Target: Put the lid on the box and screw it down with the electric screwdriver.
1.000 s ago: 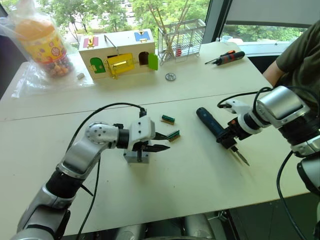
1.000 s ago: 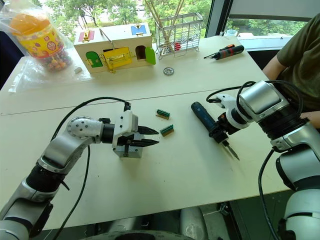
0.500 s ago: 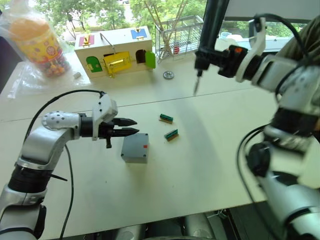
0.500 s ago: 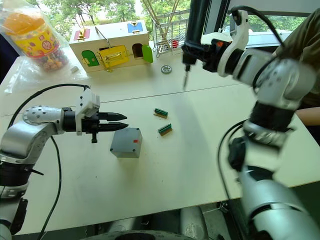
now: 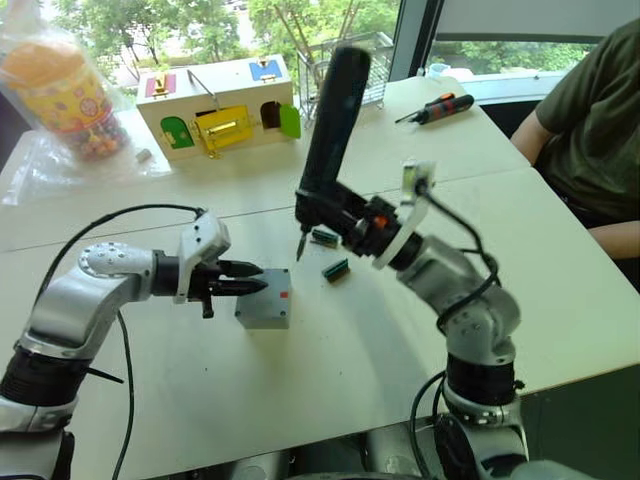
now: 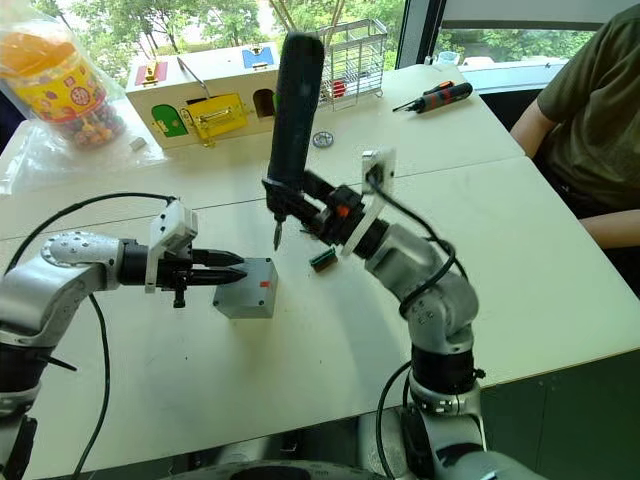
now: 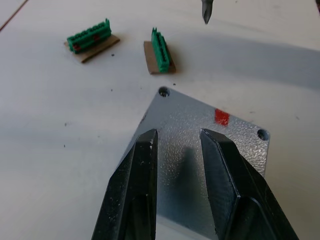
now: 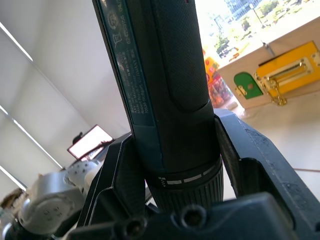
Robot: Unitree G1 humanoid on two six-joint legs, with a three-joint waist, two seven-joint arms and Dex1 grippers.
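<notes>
The grey box (image 5: pixel 262 312) sits on the table with the lid (image 7: pixel 182 112) on top; the lid shows corner screw holes and a small red mark. My left gripper (image 5: pixel 259 279) hovers just over the lid's left edge, its fingers (image 7: pixel 142 165) slightly open and holding nothing. My right gripper (image 5: pixel 343 212) is shut on the electric screwdriver (image 5: pixel 330 120), holding it nearly upright. Its metal bit (image 5: pixel 300 245) points down over the table just beyond the box's far corner.
Two green terminal blocks (image 5: pixel 336 269) (image 5: pixel 323 237) lie right of the box. At the back stand a wooden latch box (image 5: pixel 215 110), a wire rack (image 5: pixel 372 55), a bagged jar (image 5: pixel 55 85) and an orange-and-black hand screwdriver (image 5: pixel 440 106). A person (image 5: pixel 590 110) sits at the right.
My right arm lifted the screwdriver off the table, swung it high, then brought it down leftward to the box. My left gripper moved leftward, staying close to the box.
</notes>
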